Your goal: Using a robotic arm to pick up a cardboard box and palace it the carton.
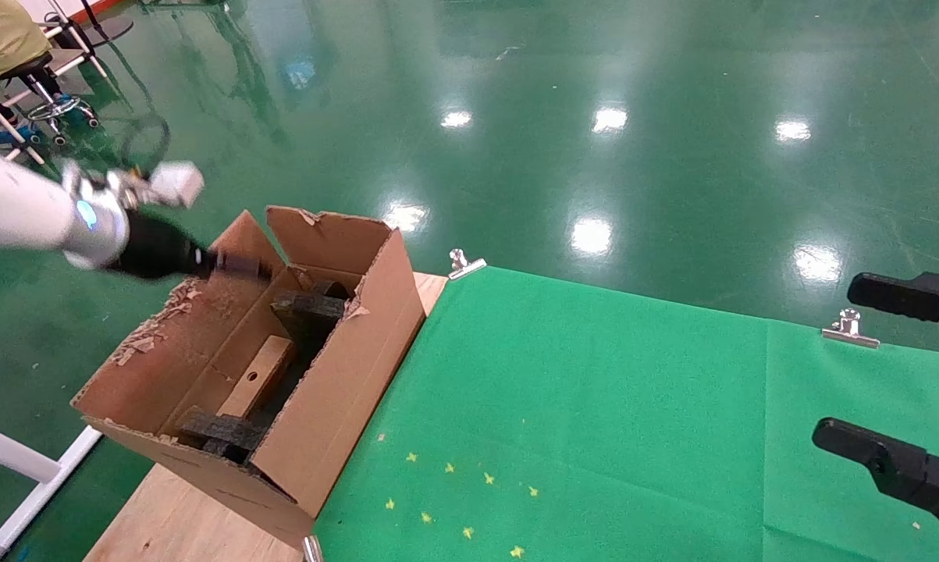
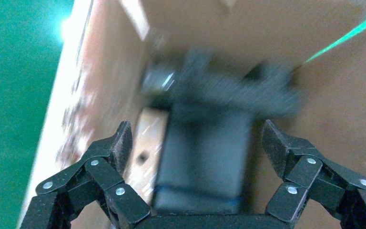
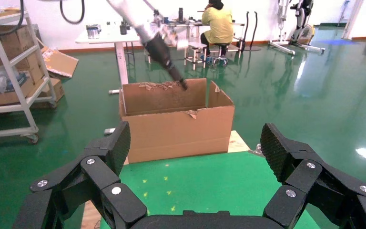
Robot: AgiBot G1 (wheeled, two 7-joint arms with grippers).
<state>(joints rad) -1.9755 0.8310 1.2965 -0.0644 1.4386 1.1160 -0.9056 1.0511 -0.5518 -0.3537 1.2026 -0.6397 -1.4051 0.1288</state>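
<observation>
The carton (image 1: 336,390) stands open on the table's left end, with ragged flaps and black foam inserts (image 1: 309,307) inside. The cardboard box (image 1: 257,378), a slim brown slab with a round hole, lies on the carton's floor between the foam pieces. The robotic arm's left gripper (image 1: 239,265) hovers over the carton's far left flap. In the left wrist view this gripper (image 2: 198,143) is open and empty, looking down on the foam (image 2: 209,148) and the taped box (image 2: 145,143). My right gripper (image 1: 837,359) stays open at the right edge, holding nothing (image 3: 195,143).
A green cloth (image 1: 594,406) covers the table, held by metal clips (image 1: 465,264) (image 1: 850,328) along its far edge. Bare wood (image 1: 180,515) shows under the carton. A stool (image 1: 36,78) and a seated person are far left on the green floor.
</observation>
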